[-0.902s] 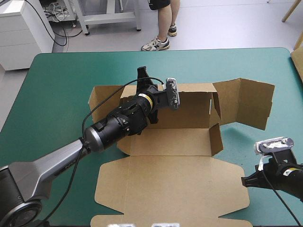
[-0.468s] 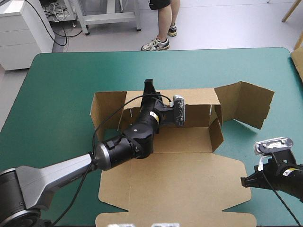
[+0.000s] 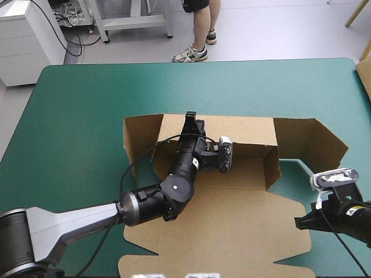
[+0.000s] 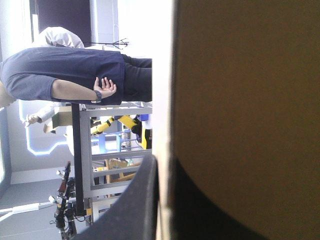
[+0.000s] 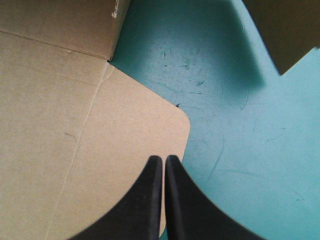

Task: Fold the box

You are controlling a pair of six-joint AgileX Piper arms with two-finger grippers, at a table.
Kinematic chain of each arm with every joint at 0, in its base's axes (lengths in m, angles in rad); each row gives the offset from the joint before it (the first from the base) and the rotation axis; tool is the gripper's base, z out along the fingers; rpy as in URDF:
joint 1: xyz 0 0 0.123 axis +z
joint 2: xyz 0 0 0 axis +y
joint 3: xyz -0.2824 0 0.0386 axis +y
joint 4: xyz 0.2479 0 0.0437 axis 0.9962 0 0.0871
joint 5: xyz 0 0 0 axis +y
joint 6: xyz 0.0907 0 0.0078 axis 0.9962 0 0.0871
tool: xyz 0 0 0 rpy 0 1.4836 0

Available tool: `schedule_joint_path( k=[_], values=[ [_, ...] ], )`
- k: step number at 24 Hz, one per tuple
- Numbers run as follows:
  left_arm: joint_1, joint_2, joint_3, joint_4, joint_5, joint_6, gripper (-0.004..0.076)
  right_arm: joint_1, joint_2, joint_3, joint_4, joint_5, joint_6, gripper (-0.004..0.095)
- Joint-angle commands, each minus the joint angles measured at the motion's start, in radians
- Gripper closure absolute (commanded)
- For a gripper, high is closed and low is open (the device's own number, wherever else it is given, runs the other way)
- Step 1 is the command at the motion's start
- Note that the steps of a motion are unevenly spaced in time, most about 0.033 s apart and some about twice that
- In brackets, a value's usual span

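At 12 o'clock on the box (image 3: pixel 232 226), left gripper (image 3: pixel 190 119) clamps its raised rear wall, 1 finger hidden behind; at 4 o'clock, right gripper (image 3: pixel 299 222) hovers, fingers pinched together.

High: overhead, facing 12 o'clock. Left wrist: against box (image 4: pixel 240 100) wall. Right wrist: low over its 4 o'clock corner, shared.

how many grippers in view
2. Left gripper clamps the box at its raised back wall; right gripper, jaws shut, is at the box's right edge. None seem hidden.
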Motion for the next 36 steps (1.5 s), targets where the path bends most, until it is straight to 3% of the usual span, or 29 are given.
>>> schedule_joint_path(
  k=[1, 4, 11, 17, 22, 26, 31, 33, 36],
  values=[
    [-0.007, -0.045, 0.016, 0.055, 0.046, -0.048, 0.0732, 0.003, -0.002, -0.025, 0.019, -0.033, -0.001, 0.091],
    [-0.007, -0.045, 0.05, 0.111, 0.046, -0.108, 0.0732, 0.003, -0.002, -0.025, 0.019, -0.033, -0.001, 0.091],
    [-0.007, -0.043, 0.064, 0.1, 0.015, -0.108, 0.0731, 0.003, -0.002, -0.025, 0.015, -0.039, -0.001, 0.091],
    [-0.007, -0.043, 0.064, 0.1, -0.074, -0.108, 0.0731, 0.003, -0.002, -0.025, 0.011, -0.039, -0.001, 0.091],
    [-0.007, -0.043, 0.064, 0.1, -0.071, -0.108, 0.0731, 0.003, -0.002, -0.025, 0.016, -0.06, -0.001, 0.0893],
    [-0.007, -0.043, 0.064, 0.1, -0.071, -0.108, 0.0731, 0.003, -0.002, -0.025, 0.026, -0.064, 0.085, 0.0697],
    [-0.007, -0.043, 0.064, 0.1, -0.071, -0.108, 0.0731, 0.003, -0.002, -0.025, 0.022, -0.084, 0.135, 0.0247],
    [-0.007, -0.043, 0.064, 0.1, -0.071, -0.108, 0.0731, 0.003, -0.002, -0.025, 0.022, -0.095, 0.135, 0.0184],
    [-0.007, -0.043, 0.064, 0.1, -0.071, -0.108, 0.0731, 0.003, -0.002, -0.025, 0.025, -0.093, 0.137, 0.0189]
  ],
)
